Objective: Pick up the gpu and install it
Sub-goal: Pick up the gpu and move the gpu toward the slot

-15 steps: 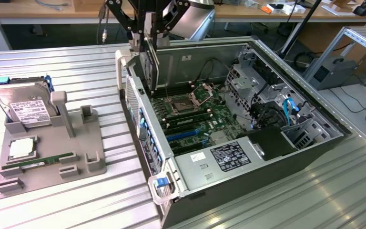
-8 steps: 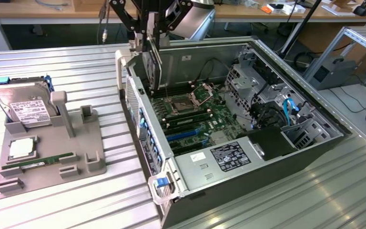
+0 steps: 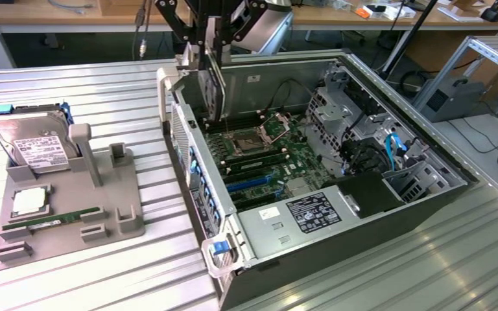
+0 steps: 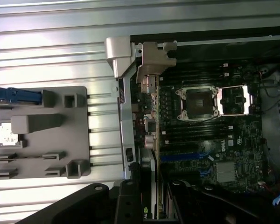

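The tool (image 3: 207, 61) is seen clenched on the gpu (image 3: 216, 91), which is gripped by its upper part and hung upright, edge-on to the exterior view. The card is held over the open computer case (image 3: 336, 272), just inside the case wall on the exterior view's left. Its lower edge is seen raised above the motherboard (image 3: 292, 152). In the wrist view the gpu (image 4: 151, 140) is seen as a thin strip running out from the tool (image 4: 149, 205) along the edge of the board, with its silvery metal bracket (image 4: 154, 60) at the far end, beside the case wall.

Near the card's lower edge, the open processor socket (image 3: 247, 138) is seen on the motherboard. Blue slots (image 3: 249, 183) are seen further along the board, apart from the card.

The case is laid on its side on the ribbed metal counter (image 3: 102, 84). Well apart from it, on the exterior view's left, a grey holder (image 3: 111, 194) is set on the counter. A hard drive (image 3: 33, 146) with a white label is stood upright in the holder, a processor chip (image 3: 28, 201) is laid flat in one recess, and a green memory stick (image 3: 54, 220) is laid just beside it.
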